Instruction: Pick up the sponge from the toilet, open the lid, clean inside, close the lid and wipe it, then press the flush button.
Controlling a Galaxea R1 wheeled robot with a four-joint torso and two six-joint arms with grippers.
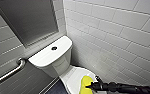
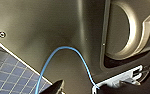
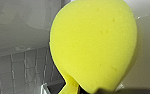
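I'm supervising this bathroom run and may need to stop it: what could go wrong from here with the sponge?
1. The right gripper seems to pinch the soft bright yellow sponge near one edge, so it might slip out when pressed on the glossy white oval lid.
2. The white tiled wall is close beside the lid, so a wide swing may hit it.

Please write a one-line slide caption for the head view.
Right gripper holds the yellow sponge at the white toilet lid, below the tank with its dark flush button.
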